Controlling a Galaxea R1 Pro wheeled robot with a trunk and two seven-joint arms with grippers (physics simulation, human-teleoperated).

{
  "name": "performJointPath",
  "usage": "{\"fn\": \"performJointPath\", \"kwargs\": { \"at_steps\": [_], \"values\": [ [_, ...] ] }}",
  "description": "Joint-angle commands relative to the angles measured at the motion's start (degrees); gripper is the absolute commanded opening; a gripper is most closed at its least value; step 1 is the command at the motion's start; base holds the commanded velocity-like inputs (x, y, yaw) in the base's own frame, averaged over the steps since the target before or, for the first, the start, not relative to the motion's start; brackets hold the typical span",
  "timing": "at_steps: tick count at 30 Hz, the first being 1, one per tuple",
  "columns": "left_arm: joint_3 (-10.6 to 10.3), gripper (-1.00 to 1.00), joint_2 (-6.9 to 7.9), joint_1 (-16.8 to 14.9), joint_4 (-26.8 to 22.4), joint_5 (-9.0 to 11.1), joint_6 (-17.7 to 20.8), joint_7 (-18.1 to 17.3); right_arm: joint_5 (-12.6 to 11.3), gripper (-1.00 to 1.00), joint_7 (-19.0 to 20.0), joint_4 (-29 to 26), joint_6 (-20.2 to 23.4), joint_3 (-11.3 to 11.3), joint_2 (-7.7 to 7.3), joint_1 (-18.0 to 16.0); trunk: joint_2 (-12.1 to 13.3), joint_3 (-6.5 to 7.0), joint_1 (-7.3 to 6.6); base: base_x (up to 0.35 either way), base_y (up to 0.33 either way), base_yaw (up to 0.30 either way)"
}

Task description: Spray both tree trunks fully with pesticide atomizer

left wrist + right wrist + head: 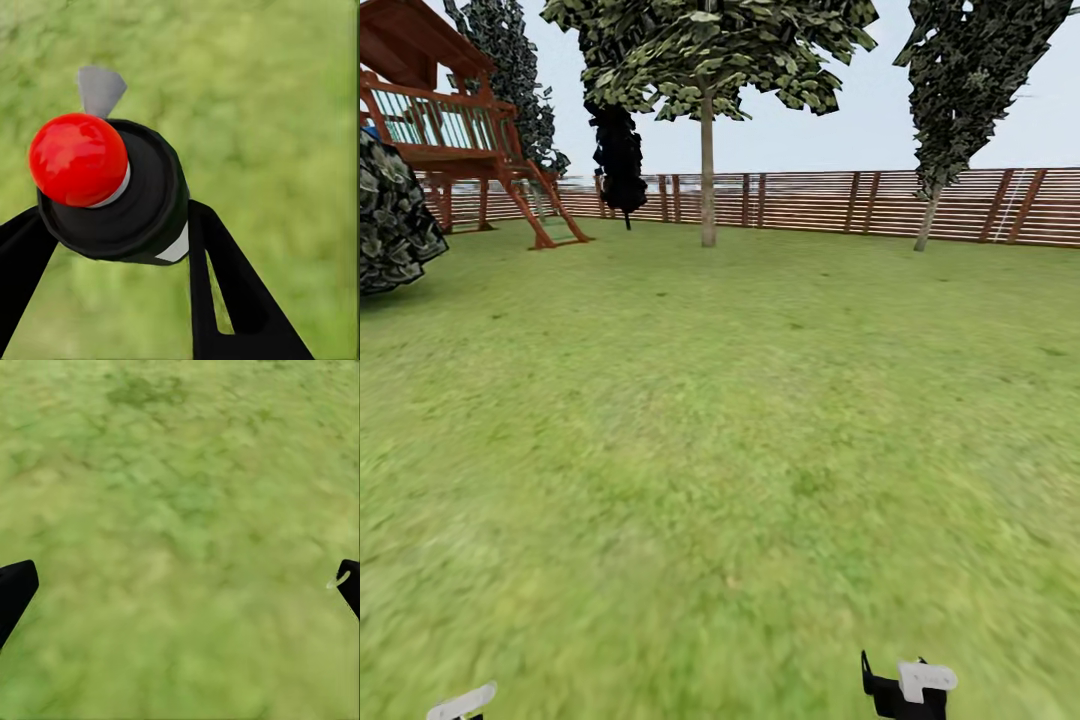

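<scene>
While gripped, atomizer (112, 195) between fingers (232, 300)

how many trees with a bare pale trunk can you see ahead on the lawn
2: one tree stands mid-lawn before the fence, the other leans at the far right by the fence. More may be hidden behind the playhouse.

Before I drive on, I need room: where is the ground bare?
Bare lawn runs ahead to the fence. It is crowded far left around the playhouse and shrub; two trees stand by the fence.
</scene>
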Motion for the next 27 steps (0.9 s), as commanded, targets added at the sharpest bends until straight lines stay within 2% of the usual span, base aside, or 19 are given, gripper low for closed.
{"fn": "performJointPath", "kwargs": {
  "at_steps": [1,21,27],
  "values": [
    [0.27,-1.0,-0.01,-0.03,0.03,-0.11,-0.16,0.03,0.61,1.0,-0.32,0.1,-0.2,-0.29,0.0,-0.05,-0.02,-0.05,0.03,0.34,0.0,0.0],
    [0.27,-1.0,-0.01,-0.03,0.03,-0.1,-0.08,0.03,0.61,1.0,-0.35,0.22,-0.09,-0.22,0.37,-0.05,-0.02,-0.05,0.03,0.34,0.0,0.0],
    [0.27,-1.0,-0.01,-0.04,0.03,-0.1,-0.08,0.03,0.53,1.0,-0.43,1.93,-0.11,-0.3,0.29,0.03,-0.02,-0.05,0.03,0.34,0.0,0.0]
  ]
}}
